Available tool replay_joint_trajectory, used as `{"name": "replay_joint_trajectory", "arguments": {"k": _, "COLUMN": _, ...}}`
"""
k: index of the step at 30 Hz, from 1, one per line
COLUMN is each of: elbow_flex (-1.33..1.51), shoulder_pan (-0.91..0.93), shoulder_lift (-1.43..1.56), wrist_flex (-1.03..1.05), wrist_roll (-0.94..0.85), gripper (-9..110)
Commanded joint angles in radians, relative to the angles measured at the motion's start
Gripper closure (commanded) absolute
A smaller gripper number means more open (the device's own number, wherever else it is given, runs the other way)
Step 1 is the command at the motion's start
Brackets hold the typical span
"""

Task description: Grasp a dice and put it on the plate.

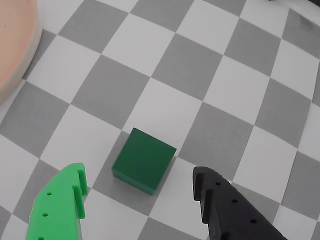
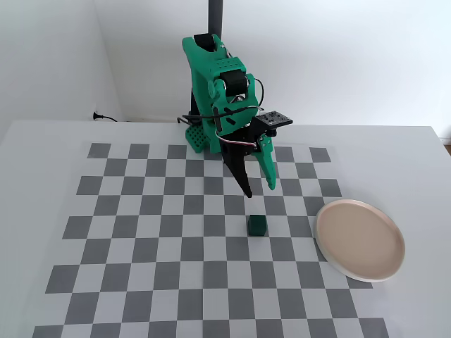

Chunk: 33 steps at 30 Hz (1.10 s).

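Nearest us in the fixed view lies the checkerboard mat (image 2: 141, 282), spread over the white table (image 2: 42, 141). Next in size we see the green arm (image 2: 218, 91) at the far side, reaching down toward the middle of the board. The plate (image 2: 359, 239) sits at the mat's right edge. The gripper (image 1: 137, 192) hangs released, jaws spread, above the dice (image 1: 144, 160), which rests on the board left of the plate, well apart from it.
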Motion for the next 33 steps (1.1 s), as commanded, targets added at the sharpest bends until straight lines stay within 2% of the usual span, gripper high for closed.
{"name": "replay_joint_trajectory", "arguments": {"k": 1, "elbow_flex": -0.167, "shoulder_pan": -0.015, "shoulder_lift": -0.135, "wrist_flex": -0.017, "wrist_roll": 0.026, "gripper": 84}}
{"name": "replay_joint_trajectory", "arguments": {"k": 22, "elbow_flex": -0.291, "shoulder_pan": -0.009, "shoulder_lift": -0.650, "wrist_flex": -0.176, "wrist_roll": 0.080, "gripper": 81}}
{"name": "replay_joint_trajectory", "arguments": {"k": 33, "elbow_flex": -0.314, "shoulder_pan": 0.000, "shoulder_lift": -0.709, "wrist_flex": -0.144, "wrist_roll": 0.095, "gripper": 81}}
